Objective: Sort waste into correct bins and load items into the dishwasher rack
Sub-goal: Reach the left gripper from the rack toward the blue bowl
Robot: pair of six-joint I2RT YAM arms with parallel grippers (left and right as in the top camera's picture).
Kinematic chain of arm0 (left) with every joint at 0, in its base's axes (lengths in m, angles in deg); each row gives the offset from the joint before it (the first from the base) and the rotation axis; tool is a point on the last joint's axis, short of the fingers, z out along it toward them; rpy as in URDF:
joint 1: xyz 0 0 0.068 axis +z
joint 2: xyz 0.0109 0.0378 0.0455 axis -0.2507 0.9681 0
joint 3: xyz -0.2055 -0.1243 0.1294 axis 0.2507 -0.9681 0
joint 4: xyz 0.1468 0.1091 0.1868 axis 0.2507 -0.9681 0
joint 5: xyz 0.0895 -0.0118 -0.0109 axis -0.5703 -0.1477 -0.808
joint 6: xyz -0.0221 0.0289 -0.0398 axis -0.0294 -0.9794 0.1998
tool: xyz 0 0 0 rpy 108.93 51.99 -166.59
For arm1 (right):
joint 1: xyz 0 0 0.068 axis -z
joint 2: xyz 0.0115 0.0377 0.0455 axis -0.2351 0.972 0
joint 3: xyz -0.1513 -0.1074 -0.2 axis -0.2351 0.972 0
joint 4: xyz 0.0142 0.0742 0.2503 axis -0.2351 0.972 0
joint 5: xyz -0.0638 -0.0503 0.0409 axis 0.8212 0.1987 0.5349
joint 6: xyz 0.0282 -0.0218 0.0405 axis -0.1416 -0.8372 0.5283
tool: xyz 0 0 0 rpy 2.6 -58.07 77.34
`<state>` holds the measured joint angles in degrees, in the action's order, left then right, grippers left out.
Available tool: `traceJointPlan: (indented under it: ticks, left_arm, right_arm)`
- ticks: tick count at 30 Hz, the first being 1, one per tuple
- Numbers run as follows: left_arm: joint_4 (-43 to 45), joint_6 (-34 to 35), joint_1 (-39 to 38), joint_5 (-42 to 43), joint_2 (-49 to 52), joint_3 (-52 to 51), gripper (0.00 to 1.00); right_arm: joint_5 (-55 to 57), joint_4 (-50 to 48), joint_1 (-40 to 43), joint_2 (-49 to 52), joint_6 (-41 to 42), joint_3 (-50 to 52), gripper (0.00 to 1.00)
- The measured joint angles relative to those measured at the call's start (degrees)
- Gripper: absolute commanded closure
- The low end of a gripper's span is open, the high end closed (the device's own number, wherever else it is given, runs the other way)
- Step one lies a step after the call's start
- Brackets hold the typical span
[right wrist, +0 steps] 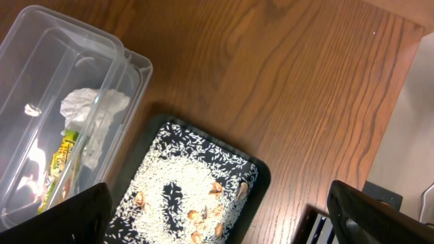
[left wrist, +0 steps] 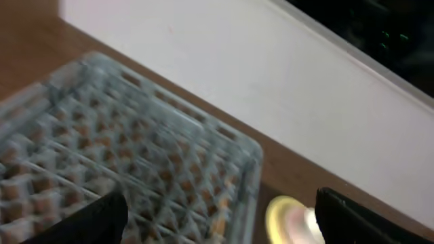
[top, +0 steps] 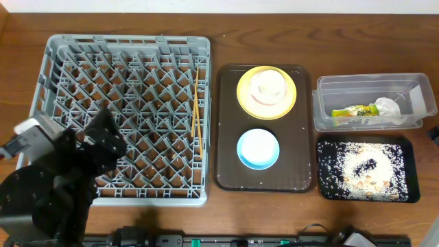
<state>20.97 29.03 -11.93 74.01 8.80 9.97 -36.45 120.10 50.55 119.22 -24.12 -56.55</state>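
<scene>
Overhead, the left arm [top: 55,185] hides the grey rack's [top: 137,82] near corner; both arms' jaws gape wide, empty

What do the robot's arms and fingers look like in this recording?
The left arm is bulky and matte black, with a pale grey-white block on it. The left fingers and right fingers are plain black slabs; no markings or cables show on them.

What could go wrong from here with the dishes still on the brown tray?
The white cup sits on the yellow plate; lifting the plate first could tip it off. The chopsticks lie loose along the right edge of the rack, so loading dishes nearby might knock them out. The black tray holds rice that could scatter if bumped.
</scene>
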Motion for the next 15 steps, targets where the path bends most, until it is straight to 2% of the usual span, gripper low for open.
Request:
traceJointPlan:
  ticks: [4,9,15]
  left_arm:
    - [0.3,3.7,0.0,6.7,0.6,-0.7,0.11]
    - [-0.9,7.5,-0.6,16.2,5.9,-3.8,0.10]
    - [-6.8,8.8,-6.8,22.0,15.3,-5.4,0.11]
  right_arm:
    - [0.0,0.0,0.0,0.0,0.0,0.0,0.01]
    - [0.0,0.0,0.0,0.0,0.0,0.0,0.01]
    - [0.0,0.0,0.0,0.0,0.0,0.0,0.01]
